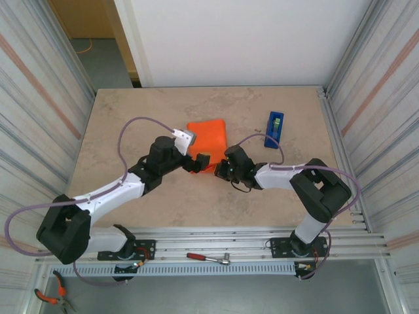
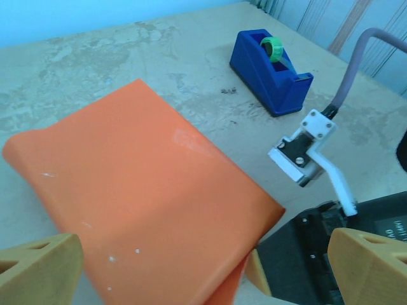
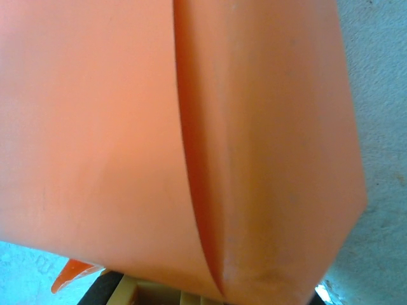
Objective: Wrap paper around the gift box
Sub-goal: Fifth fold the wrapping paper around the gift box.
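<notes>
The orange paper [image 1: 207, 137] [image 2: 140, 190] lies folded into a low bundle at the table's middle. The gift box is hidden under it. My left gripper [image 1: 195, 162] [image 2: 203, 270] hangs open at the bundle's near edge, its tan fingers [image 2: 38, 270] spread wide on either side and touching nothing. My right gripper [image 1: 221, 169] is shut at the bundle's near right corner, one tan finger [image 2: 257, 276] right against the paper's edge. In the right wrist view the paper [image 3: 191, 127] drapes over the fingers [image 3: 159, 295], with one flap overlapping another. I cannot tell whether paper is pinched.
A blue tape dispenser [image 1: 275, 128] [image 2: 270, 70] with a green roll stands to the bundle's right. A red-handled tool [image 1: 206, 258] lies on the front rail between the arm bases. Ribbed walls close in the table left and right.
</notes>
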{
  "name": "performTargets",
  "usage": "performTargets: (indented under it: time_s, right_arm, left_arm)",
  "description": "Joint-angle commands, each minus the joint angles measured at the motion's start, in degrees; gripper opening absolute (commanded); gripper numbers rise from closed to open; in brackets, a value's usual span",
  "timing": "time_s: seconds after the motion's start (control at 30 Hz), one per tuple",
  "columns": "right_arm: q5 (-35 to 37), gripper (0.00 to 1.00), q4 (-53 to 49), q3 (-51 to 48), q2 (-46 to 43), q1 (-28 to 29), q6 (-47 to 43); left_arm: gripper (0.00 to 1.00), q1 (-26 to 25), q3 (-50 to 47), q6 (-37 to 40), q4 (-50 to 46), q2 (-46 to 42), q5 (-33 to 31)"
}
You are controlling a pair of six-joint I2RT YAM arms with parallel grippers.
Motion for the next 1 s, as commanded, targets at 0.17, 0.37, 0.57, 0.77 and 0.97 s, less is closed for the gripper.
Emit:
performTargets:
  time_s: [0.17,0.37,0.57,0.77,0.97]
  right_arm:
    - [-1.6,0.00,0.2,1.0,0.2,-1.3,-1.6]
    - [-1.8,0.00,-0.2,0.9,-0.5,-2.2,-1.6]
    - [-2.2,0.00,-0.2,0.9,-0.9,-2.6,-1.6]
    - [-2.4,0.00,-0.5,1.2,-0.9,-2.8,-1.6]
    - [-2.7,0.00,-0.8,1.3,-1.1,-3.1,-1.6]
  left_arm:
    - [0.99,1.6,5.5,20.7,-9.8,3.3,8.6]
    - [0.99,0.2,7.0,31.9,-14.4,5.9,4.7]
    - [0.99,-1.8,3.7,39.2,-10.0,7.2,-1.1]
    - [0.99,-4.8,0.1,43.3,-1.2,10.1,-8.1]
    - [0.99,-6.5,-1.2,46.1,6.6,14.3,-12.9]
